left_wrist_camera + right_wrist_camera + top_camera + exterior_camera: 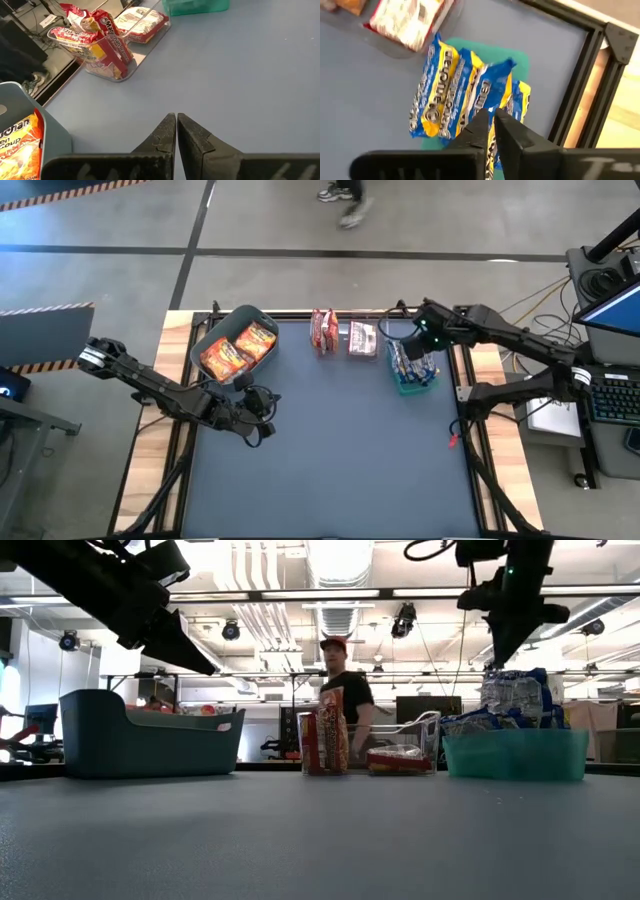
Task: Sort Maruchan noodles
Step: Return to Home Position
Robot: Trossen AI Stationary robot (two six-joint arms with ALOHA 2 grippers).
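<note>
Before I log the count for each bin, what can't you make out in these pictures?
Blue packs in green bin: overlapping; right pincer partly covers them, high view; bin wall, low view.
Any orange packs beneath the top two: hidden, high view; grey bin wall, low view.
Maroon packs: cut by right wrist view's edge; too small, high view.

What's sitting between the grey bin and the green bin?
The clear bin, holding maroon-and-white noodle packets, sits between them; the high view shows it.

High view: overhead, straight down, whole desk (340, 445). Low view: desk height, level, facing the room (270, 650). Wrist views: close, past own fingers (162, 137). Left wrist and low share the clear bin (145, 52).
</note>
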